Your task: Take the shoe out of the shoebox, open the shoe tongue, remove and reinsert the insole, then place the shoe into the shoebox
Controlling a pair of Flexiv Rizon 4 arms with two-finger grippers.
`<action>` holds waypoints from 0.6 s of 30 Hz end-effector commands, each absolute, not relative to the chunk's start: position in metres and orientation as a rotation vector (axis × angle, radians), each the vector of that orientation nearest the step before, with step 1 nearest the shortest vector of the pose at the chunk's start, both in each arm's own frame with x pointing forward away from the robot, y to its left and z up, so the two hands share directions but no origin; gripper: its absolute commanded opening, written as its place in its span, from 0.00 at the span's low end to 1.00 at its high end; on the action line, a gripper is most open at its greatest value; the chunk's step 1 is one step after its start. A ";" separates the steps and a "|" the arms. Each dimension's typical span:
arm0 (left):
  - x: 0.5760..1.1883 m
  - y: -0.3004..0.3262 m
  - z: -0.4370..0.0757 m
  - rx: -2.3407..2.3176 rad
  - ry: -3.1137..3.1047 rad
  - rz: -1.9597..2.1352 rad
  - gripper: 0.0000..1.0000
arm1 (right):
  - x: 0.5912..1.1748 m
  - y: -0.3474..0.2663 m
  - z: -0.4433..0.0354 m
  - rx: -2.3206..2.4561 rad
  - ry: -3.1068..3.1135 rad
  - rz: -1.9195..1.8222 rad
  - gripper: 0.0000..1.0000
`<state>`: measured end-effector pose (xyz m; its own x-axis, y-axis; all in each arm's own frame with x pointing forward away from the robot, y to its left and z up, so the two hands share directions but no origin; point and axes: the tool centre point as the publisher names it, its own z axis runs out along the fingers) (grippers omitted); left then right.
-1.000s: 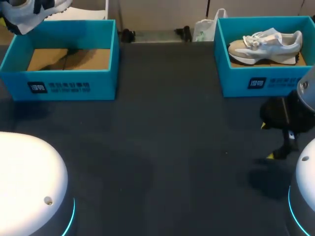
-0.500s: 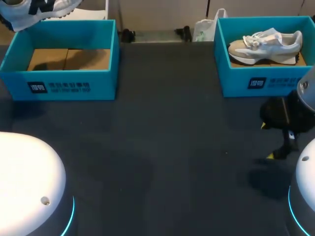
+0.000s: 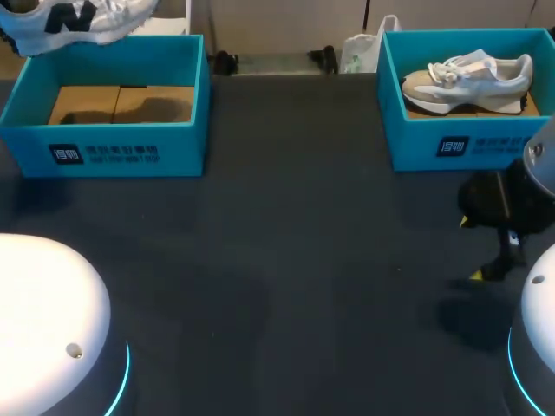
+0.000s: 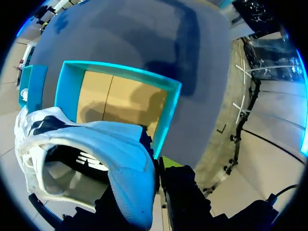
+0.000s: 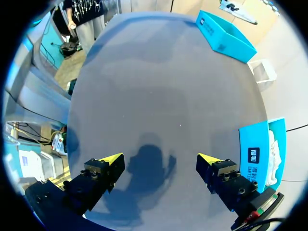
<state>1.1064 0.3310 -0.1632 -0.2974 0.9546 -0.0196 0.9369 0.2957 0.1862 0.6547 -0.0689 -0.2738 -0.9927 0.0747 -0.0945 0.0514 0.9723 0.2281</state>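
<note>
Dark matte tabletop (image 3: pixel 286 260); white sneaker (image 3: pixel 78 17), long axis crosswise, above rectangular teal shoebox (image 3: pixel 113 152), clamped in left gripper (image 4: pixel 156 171); right gripper (image 5: pixel 161 166) splayed.

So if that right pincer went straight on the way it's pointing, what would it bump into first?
Probably just the dark table. The right pincer is open and points down at a bare patch of it, with nothing in between; how far off is hard to judge.

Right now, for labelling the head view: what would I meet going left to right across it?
Empty teal cardboard shoebox → second teal cardboard shoebox holding a white-and-beige sneaker. Left out for overlap: lifted white sneaker, right claw.
</note>
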 end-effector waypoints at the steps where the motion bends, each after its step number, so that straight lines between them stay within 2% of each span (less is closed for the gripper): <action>1: 1.098 0.334 -0.161 1.776 2.409 0.212 0.00 | 0.653 -0.069 -0.274 0.096 3.016 0.344 1.00; 18: 1.120 0.317 -0.203 1.962 2.336 0.370 0.00 | 0.653 -0.069 -0.274 0.096 3.016 0.344 1.00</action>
